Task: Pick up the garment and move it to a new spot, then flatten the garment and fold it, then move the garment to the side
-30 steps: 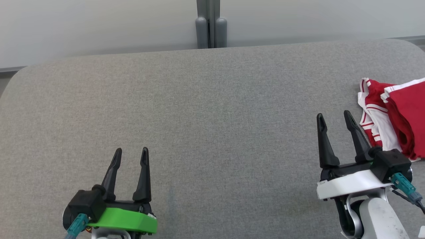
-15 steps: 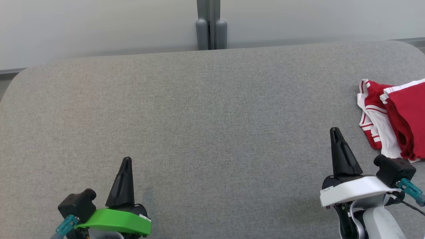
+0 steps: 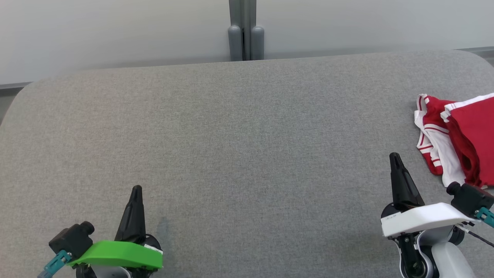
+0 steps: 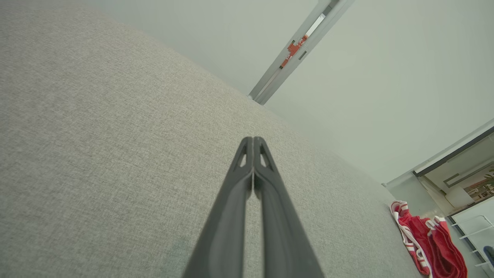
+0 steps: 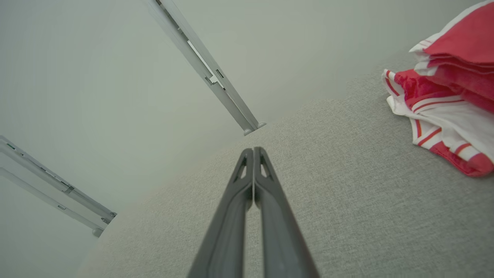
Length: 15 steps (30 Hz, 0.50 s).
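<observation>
Both pairs of dark fingers (image 4: pixel 227 224) are pressed together tip to tip with nothing between them. The left gripper (image 3: pixel 136 190), on its green mount (image 3: pixel 115 256), hovers over the near left of the grey table (image 3: pixel 247 127). The right gripper (image 3: pixel 394 157), on its white mount (image 3: pixel 420 218), hangs over the near right. Neither touches any cloth.

Just beyond the right gripper and to its right, near it but apart, lies the garment (image 3: pixel 469 135), red with white and red-striped trim. It rests at the far right edge of the table and is partly cut off by the frame in the head view. It sits in stacked layers, a red panel over a white striped one, rather than spread out flat. Behind the table stands a pale wall (image 3: pixel 115 31) with a grey upright post (image 3: pixel 242 34) at its middle.

Judged from how things lie, the task looks at or close to its end. The garment is layered as if folded and is set off to one side, and both grippers are closed, empty and away from it. The picking up, flattening, folding and moving aside all appear done. The lower white layer is somewhat rumpled at its near corner, so the fold is not crisp. How square the whole stack is cannot be told, since part of it runs out of the picture. Little seems left to do, unless that loose edge is to be tidied.
</observation>
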### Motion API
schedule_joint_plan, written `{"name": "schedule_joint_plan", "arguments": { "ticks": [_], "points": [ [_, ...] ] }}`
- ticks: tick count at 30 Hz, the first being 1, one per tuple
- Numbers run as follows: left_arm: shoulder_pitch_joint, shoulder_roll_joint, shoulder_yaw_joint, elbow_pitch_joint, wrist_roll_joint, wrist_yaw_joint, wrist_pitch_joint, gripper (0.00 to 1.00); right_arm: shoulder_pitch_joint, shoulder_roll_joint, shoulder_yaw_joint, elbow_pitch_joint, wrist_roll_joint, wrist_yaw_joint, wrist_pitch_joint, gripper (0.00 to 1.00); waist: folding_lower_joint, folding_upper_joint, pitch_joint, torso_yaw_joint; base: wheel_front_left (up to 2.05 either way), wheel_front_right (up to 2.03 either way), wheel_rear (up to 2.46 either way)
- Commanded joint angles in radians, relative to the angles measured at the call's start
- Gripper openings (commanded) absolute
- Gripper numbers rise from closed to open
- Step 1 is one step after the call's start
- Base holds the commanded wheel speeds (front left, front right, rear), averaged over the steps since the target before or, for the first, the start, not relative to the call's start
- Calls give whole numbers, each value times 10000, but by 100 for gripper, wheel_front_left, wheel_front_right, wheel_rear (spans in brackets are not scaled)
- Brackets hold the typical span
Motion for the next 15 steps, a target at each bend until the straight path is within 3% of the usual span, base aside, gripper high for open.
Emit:
{"name": "schedule_joint_plan", "arguments": {
  "ticks": [1,15],
  "points": [
    [-304,99,86,-75,-375,-30,64,0,-229,-67,-47,-77,430,-4,72,0,0,0,-11,1,0,0,0],
    [-440,155,385,44,-2161,-88,505,0,-263,-127,-172,119,2423,-5,524,0,0,0,-112,9,0,0,0]
  ]
}}
